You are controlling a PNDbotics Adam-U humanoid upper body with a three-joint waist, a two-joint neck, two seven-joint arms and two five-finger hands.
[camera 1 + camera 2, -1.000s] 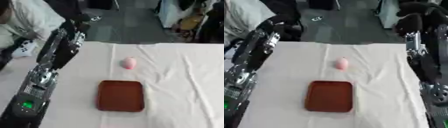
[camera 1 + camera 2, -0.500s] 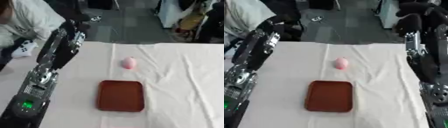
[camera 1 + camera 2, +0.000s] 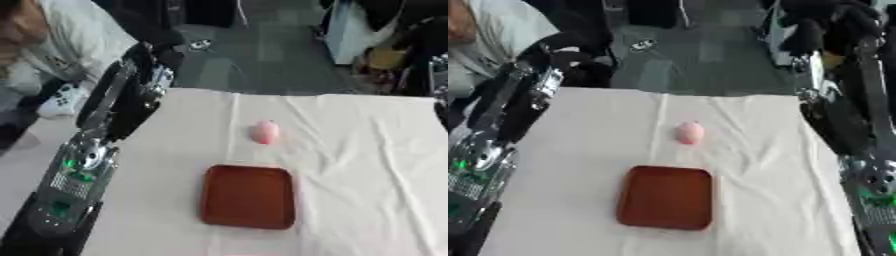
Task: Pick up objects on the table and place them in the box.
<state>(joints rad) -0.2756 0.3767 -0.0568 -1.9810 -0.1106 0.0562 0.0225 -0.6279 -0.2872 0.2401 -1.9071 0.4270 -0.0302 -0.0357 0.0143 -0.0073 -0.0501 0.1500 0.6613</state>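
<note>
Box (image 3: 666,197), a shallow red-brown tray, lies on the desk (image 3: 579,150), a white cloth over it, near centre toward 6 o'clock. Both arms are raised along the desk's sides: left robot hand (image 3: 566,47) at 10 o'clock and right robot hand (image 3: 829,22) at 2 o'clock, both dark and blurred, fingers impossible to read. Pink object (image 3: 689,133) sits at 12 o'clock from the box, apart from it.
</note>
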